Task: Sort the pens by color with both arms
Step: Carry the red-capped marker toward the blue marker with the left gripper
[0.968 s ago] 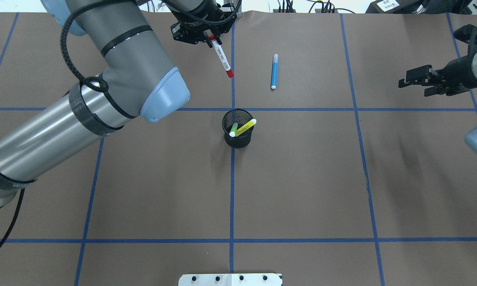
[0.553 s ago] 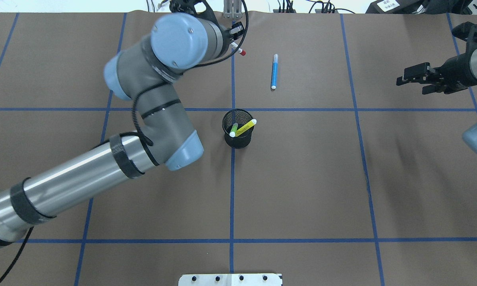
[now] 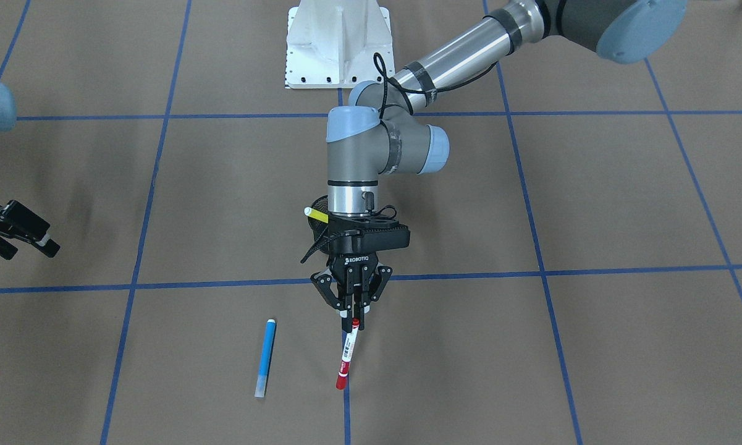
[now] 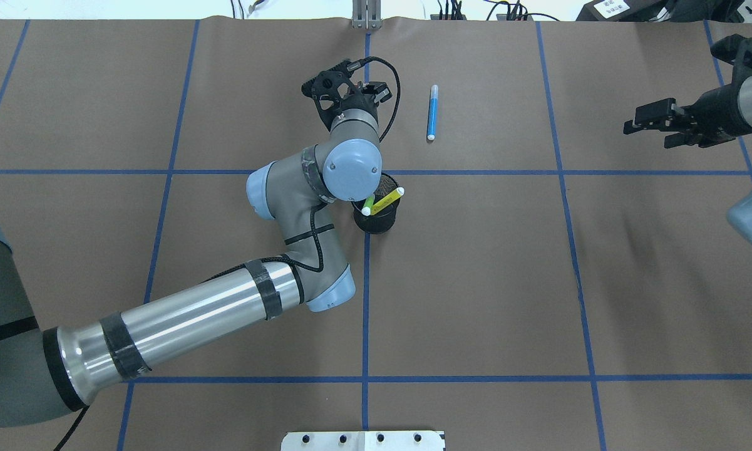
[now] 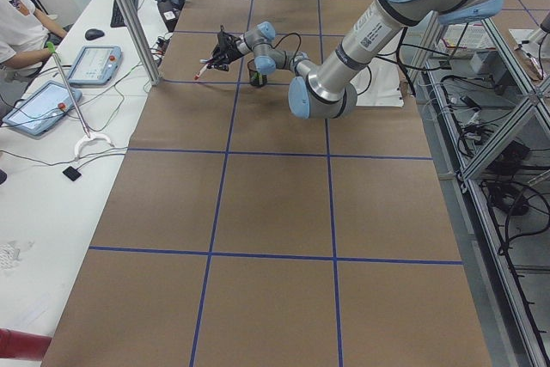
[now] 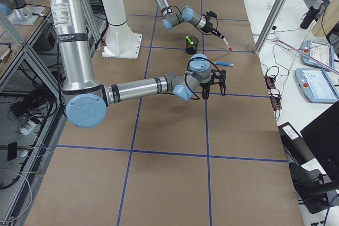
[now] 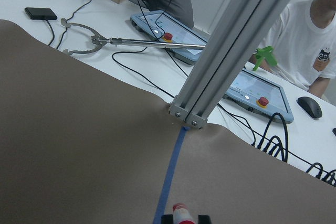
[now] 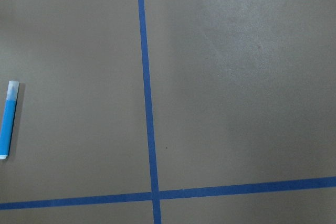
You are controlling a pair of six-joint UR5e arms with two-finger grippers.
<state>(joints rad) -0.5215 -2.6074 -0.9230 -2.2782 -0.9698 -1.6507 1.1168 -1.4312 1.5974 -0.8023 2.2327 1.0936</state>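
Note:
My left gripper [image 3: 353,316] is shut on the top red end of the white pen [image 3: 347,355], which hangs slanted over the far centre line. In the overhead view my left gripper [image 4: 343,91] hides this pen; its red end [image 7: 179,212] shows in the left wrist view. The blue pen [image 4: 432,113] lies flat on the table to the right, but to the left in the front view [image 3: 265,357]. The lime green pen [image 4: 368,204] and the yellow pen [image 4: 388,200] stand in the black mesh cup [image 4: 376,219]. My right gripper [image 4: 650,124] hovers open and empty at the far right.
The left arm's wrist [image 4: 349,164] overhangs the cup's left rim. The white pedestal [image 3: 338,43] stands at the robot's side. A metal post [image 7: 220,56] rises at the table's far edge, with tablets and seated people beyond it.
The left arm has folded back and turned its wrist, which now sits beside the cup. The held pen has dropped out of the overhead view under the gripper. The right gripper has barely shifted.

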